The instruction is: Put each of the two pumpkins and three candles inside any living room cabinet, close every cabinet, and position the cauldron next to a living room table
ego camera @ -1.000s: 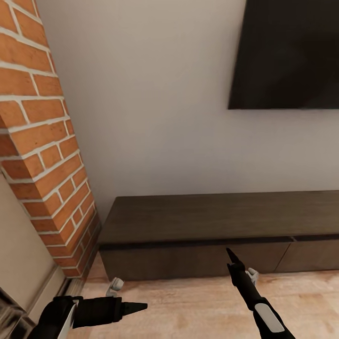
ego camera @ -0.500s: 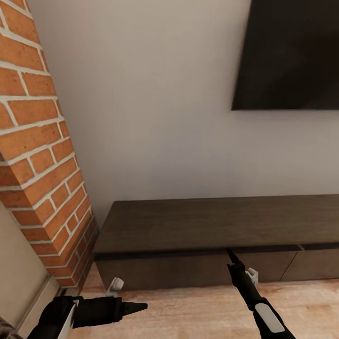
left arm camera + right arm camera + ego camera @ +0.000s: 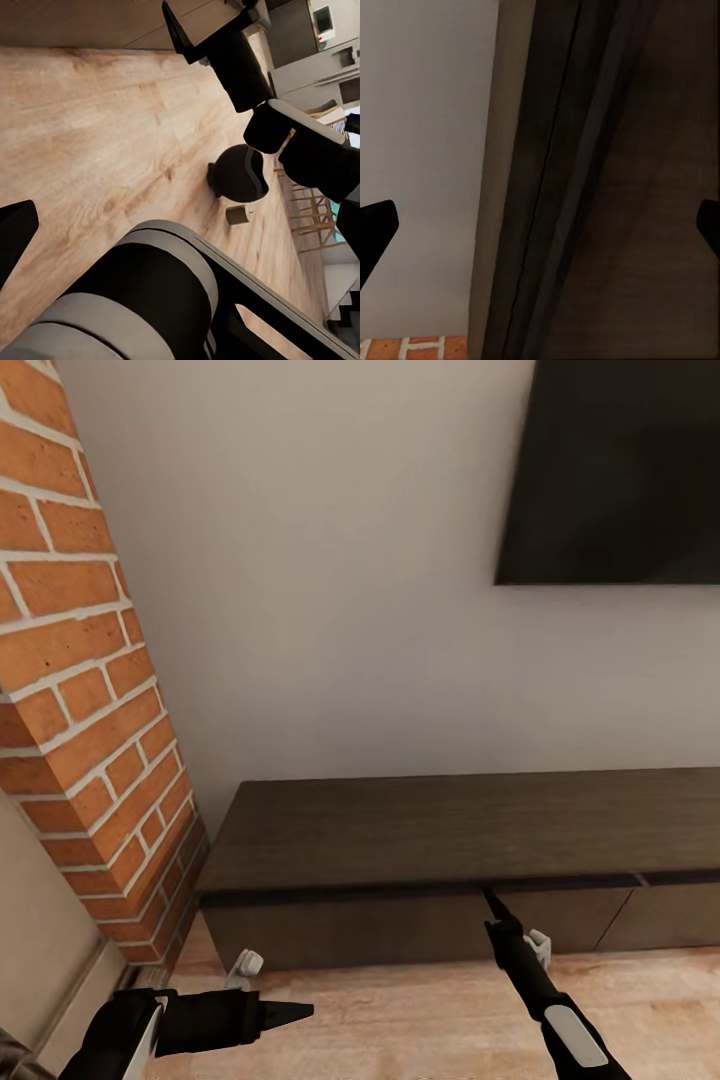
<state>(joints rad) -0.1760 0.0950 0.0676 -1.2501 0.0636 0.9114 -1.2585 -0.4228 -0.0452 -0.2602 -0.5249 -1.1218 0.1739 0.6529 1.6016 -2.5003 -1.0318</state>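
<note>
Right arm up at closed cabinet front, nothing held.

Landmark = cabinet (image 3: 470, 840), low along the wall w/ brick pillar (image 3: 80, 690) at its left end, dark TV (image 3: 620, 470) above. Right gripper (image 3: 492, 903) tip sits at the top seam of the front, fingers spread wide in wrist view, empty. Left gripper (image 3: 290, 1011) hangs over the floor in front of the cabinet; can't tell if fingers are apart. Cauldron (image 3: 240, 173) on the floor behind, well apart from cabinet, small candle (image 3: 238, 214) just beside it. Risk: fronts have no handles, so tip may slip off the seam or push the front shut instead of prying it. Cabinet's right end cut off; pumpkins, table unseen; touch at seam unclear.
</note>
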